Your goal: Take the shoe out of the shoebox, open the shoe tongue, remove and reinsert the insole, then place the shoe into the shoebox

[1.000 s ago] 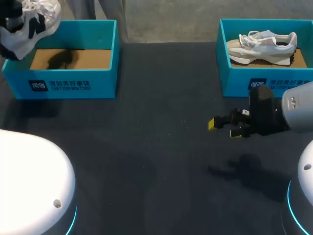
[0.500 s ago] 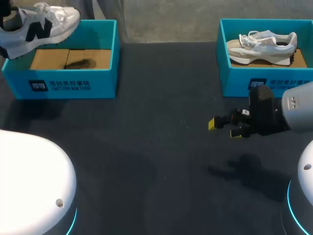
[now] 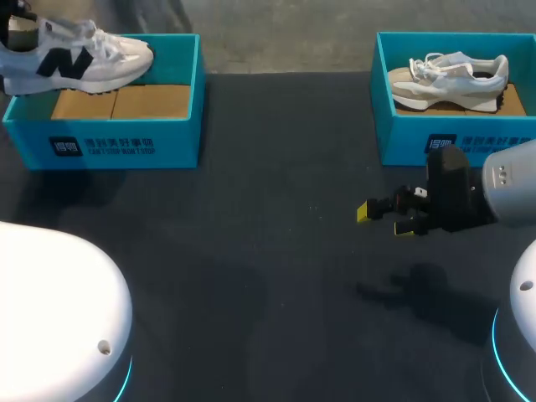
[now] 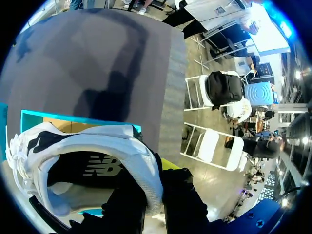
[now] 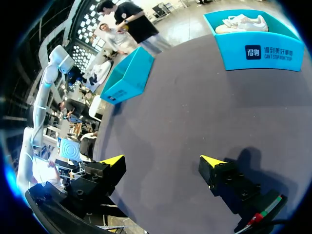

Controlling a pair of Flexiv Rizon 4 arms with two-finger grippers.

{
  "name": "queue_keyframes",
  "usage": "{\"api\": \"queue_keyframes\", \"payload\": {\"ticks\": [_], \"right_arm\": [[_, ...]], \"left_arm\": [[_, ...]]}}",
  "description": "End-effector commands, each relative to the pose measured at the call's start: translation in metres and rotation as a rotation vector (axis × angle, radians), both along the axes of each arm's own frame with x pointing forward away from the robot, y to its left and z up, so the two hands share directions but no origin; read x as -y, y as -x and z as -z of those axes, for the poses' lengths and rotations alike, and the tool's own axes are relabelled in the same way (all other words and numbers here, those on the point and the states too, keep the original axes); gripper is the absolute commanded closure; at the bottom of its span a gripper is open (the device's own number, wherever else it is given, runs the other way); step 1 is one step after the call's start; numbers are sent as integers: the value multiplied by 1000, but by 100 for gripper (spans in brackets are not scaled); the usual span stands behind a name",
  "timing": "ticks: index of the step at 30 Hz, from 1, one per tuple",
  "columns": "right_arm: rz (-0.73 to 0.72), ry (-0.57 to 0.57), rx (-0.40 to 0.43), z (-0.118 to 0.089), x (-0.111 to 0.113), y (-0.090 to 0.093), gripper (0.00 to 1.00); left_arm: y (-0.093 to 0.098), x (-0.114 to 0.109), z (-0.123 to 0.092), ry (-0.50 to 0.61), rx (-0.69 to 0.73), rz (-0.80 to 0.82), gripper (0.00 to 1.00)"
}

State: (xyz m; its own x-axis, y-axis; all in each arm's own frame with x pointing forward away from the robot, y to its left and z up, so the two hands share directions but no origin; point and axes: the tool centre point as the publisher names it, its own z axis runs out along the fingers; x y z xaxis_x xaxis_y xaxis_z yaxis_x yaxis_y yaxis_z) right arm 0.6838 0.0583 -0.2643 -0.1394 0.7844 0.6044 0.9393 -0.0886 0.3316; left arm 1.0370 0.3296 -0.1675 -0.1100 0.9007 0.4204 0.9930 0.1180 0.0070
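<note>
Shoe point(image 3: 79, 60) hangs over the left box point(image 3: 180, 100), heel rim pinched tight in the left gripper point(image 4: 152, 181), while the right gripper point(image 5: 163, 163) hovers spread wide above the table point(image 3: 251, 251)

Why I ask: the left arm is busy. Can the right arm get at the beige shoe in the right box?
Probably yes: the right end effector is open, just in front of that box, and the beige shoe lies uncovered in it.

White-grey right arm point(image 3: 511, 188) carries a black hand point(image 3: 385, 219) with yellow tips.
</note>
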Motion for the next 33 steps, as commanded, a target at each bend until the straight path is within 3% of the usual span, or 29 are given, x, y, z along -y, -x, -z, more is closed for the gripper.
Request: {"api": "queue_keyframes", "payload": {"ticks": [1, 13, 15, 21, 33], "right_arm": [[5, 4, 1, 1, -3, 1, 0], [5, 4, 1, 1, -3, 1, 0], [5, 4, 1, 1, -3, 1, 0], [5, 4, 1, 1, -3, 1, 0], [5, 4, 1, 1, -3, 1, 0]], "left_arm": [[2, -1, -2, 1, 4, 3, 100], [2, -1, -2, 1, 4, 3, 100], [-2, -3, -3, 38, 51, 34, 100], [-17, -8, 4, -17, 27, 125, 100], [-21, -4, 11, 10, 11, 177, 100]]}}
